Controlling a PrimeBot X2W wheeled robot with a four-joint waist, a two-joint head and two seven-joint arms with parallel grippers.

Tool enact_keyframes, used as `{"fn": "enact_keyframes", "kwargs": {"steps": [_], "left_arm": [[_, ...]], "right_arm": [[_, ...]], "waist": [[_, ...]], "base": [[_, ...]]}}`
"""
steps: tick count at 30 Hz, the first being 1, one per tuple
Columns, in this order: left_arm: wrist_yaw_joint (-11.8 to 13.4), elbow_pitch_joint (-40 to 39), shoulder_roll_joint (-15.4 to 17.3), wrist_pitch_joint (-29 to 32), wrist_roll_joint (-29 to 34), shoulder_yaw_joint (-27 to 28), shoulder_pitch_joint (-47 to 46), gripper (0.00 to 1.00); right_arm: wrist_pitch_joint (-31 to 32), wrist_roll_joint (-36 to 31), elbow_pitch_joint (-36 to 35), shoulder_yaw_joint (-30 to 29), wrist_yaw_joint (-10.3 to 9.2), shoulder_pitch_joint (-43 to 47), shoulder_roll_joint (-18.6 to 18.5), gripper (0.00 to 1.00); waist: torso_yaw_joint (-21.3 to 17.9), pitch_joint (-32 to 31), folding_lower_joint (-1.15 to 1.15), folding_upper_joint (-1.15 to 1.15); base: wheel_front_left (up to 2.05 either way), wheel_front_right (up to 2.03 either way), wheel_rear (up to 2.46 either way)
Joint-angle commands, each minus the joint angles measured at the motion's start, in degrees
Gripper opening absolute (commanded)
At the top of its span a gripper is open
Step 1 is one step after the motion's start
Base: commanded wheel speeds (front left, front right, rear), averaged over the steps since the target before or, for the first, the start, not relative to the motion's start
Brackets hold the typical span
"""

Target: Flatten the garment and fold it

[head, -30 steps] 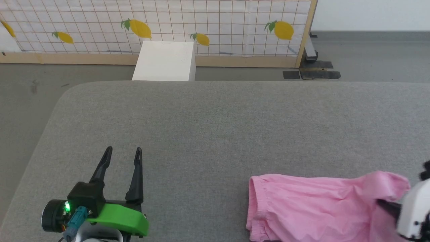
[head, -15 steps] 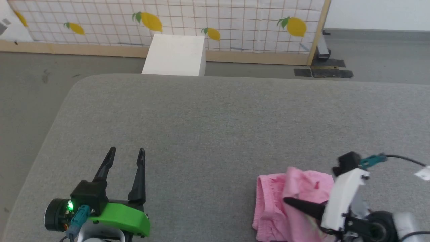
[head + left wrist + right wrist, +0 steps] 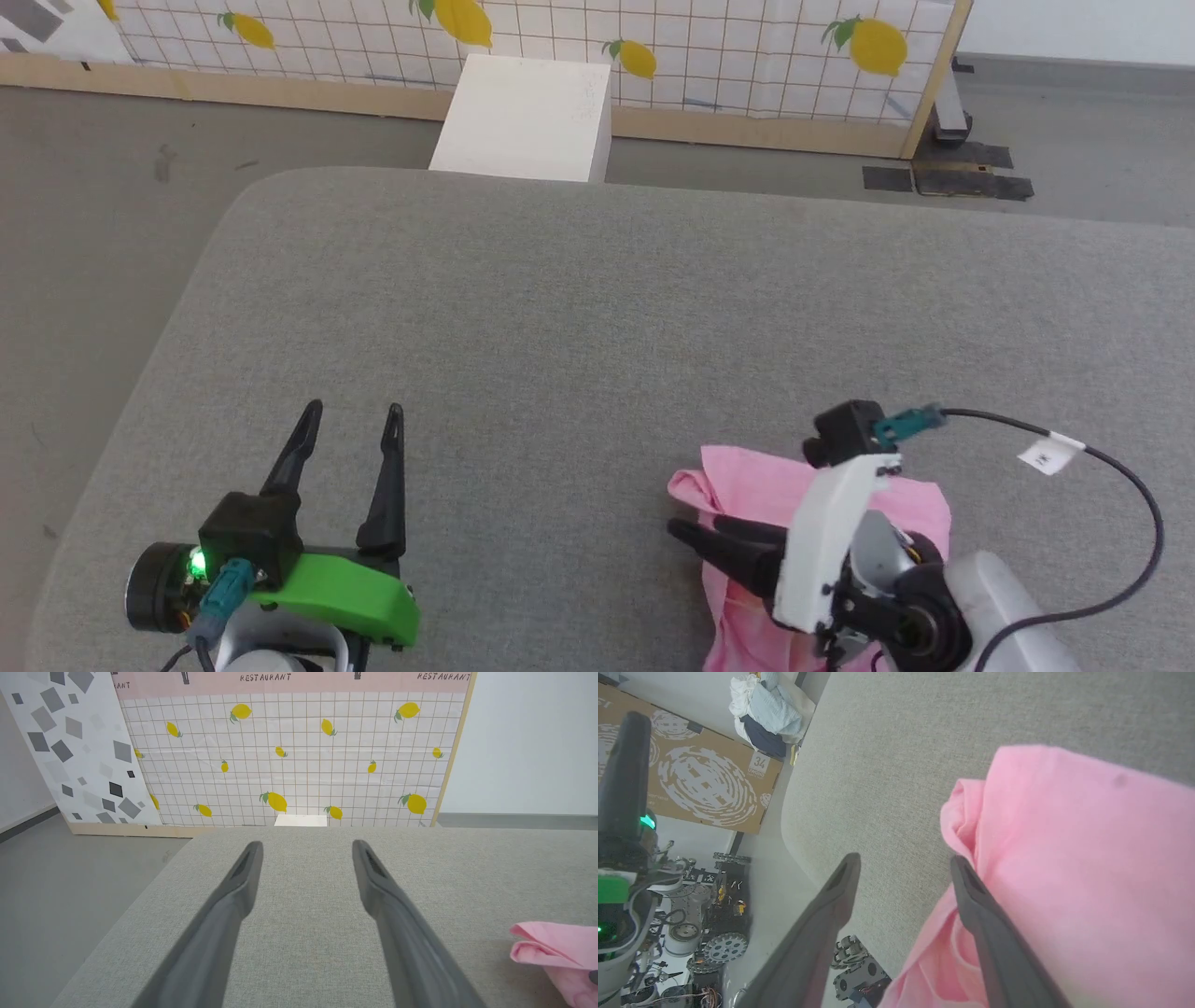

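Note:
The light-pink garment (image 3: 747, 474) lies doubled over itself in a small wrinkled heap at the near right of the grey padded table (image 3: 597, 308). My right gripper (image 3: 695, 534) points left across its near-left part. In the right wrist view that gripper (image 3: 904, 859) is open, with bare table in the gap; one finger (image 3: 985, 924) lies along the garment (image 3: 1064, 858) at its folded edge. My left gripper (image 3: 352, 415) is open over bare table at the near left, well apart from the cloth. The left wrist view shows this gripper (image 3: 306, 847) with the garment (image 3: 556, 947) at its lower right.
A white box (image 3: 527, 117) stands on the floor beyond the table's far edge, before a lemon-patterned screen (image 3: 747, 56). The table's rounded left corner (image 3: 243, 196) drops to grey floor. A black cable (image 3: 1120, 485) loops off my right wrist.
My right gripper has swung left, carrying the garment's right part over its left part, so the spread cloth is now a small heap. The head camera has also shifted.

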Motion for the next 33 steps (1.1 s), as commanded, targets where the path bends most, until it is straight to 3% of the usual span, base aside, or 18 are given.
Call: {"fn": "enact_keyframes", "kwargs": {"steps": [1,6,11,22,28,33], "left_arm": [[-0.1,0.4,-0.1,-0.5,-0.3,0.2,-0.8,1.00],[0.2,0.7,-0.2,-0.5,-0.4,0.2,-0.5,1.00],[0.1,1.2,-0.1,-0.7,-0.7,0.3,-0.1,1.00],[0.6,2.2,-0.7,-2.2,-0.6,1.5,1.5,1.00],[0.3,3.1,-1.0,-2.8,-0.4,2.5,2.7,1.00],[-0.7,4.3,-1.0,-2.9,-0.6,2.5,3.7,1.00]], "right_arm": [[-1.4,-1.2,-1.0,1.6,-0.06,-1.2,-1.0,1.00],[-6.3,-5.4,-5.3,8.2,-0.06,-2.7,-4.9,1.00],[-15.2,-15.5,-9.2,10.3,-0.06,-3.2,-9.3,1.00],[-34.2,-32.6,-13.6,-6.5,-0.06,4.9,-10.1,1.00],[-38.5,-34.8,-16.1,-17.1,-0.06,10.9,-8.1,1.00],[-38.2,-34.9,-19.1,-22.8,-0.06,17.3,-5.8,1.00]], "waist": [[-0.3,-0.3,0.00,0.40],[-1.4,-1.2,0.00,0.40],[-3.1,-2.1,0.00,0.40],[-6.4,-3.8,0.00,0.40],[-7.6,-4.9,0.00,0.40],[-7.7,-6.1,0.00,0.40]], "base": [[0.00,0.00,0.00],[0.00,0.00,0.00],[0.00,0.00,0.00],[0.00,0.00,0.00],[0.00,0.00,0.00],[0.00,0.00,0.00]]}}
